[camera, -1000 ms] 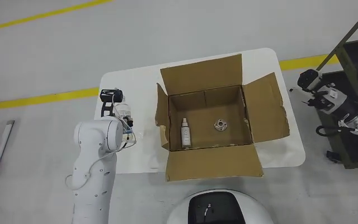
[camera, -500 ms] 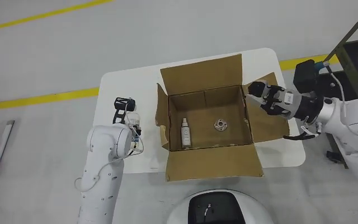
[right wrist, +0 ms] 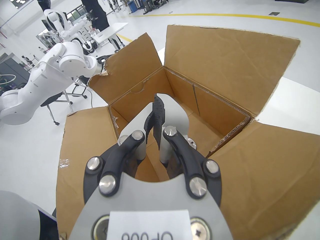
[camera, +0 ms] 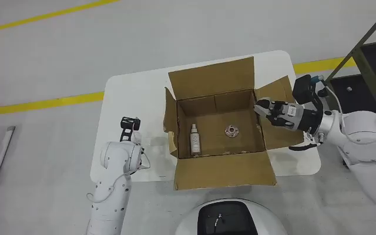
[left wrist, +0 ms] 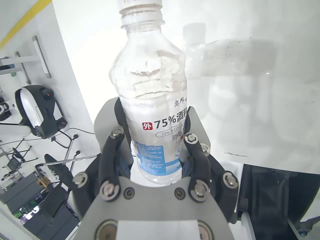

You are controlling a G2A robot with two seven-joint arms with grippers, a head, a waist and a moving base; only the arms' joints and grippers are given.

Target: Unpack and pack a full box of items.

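Left hand (left wrist: 155, 126) clamps the bottle (left wrist: 150, 76) outside the box (camera: 216, 101), likely for set-down — right hand (right wrist: 156, 116), closed and empty, hangs above the box rim.

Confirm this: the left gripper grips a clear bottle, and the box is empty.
Not empty. The top view shows a small white bottle and a round metal part lying inside the box. The left gripper does grip the clear bottle.
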